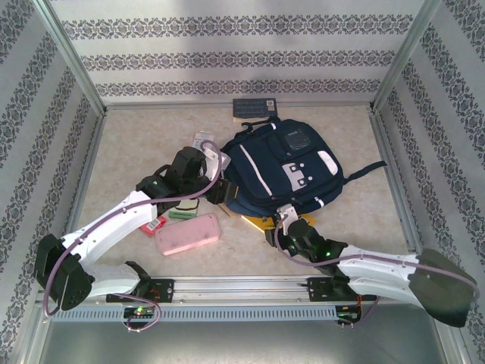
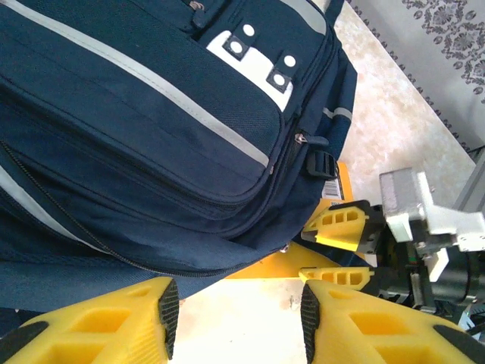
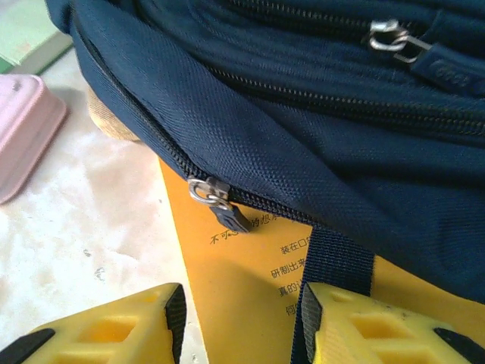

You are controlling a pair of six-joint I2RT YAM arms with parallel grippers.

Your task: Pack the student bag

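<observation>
Marbled bench point(image 1: 136, 152): student bag point(image 1: 280, 171) hides most of your orange booklet point(image 3: 227, 280); left gripper point(image 2: 237, 311), right gripper point(image 3: 241, 318) half-open, empty.

Only legible text is black Chinese print on the orange book point(image 3: 227, 288) sticking out from under the bag point(image 3: 303, 114). The line starts read roughly 不可…, 装在口…, 研制出… and 真的…; the rest is cut off by the bag. The zip pull point(image 3: 453, 72) has raised lettering, too blurred. The dark card point(image 1: 252, 107) and white tag point(image 1: 203, 141) have print too small to read.
</observation>
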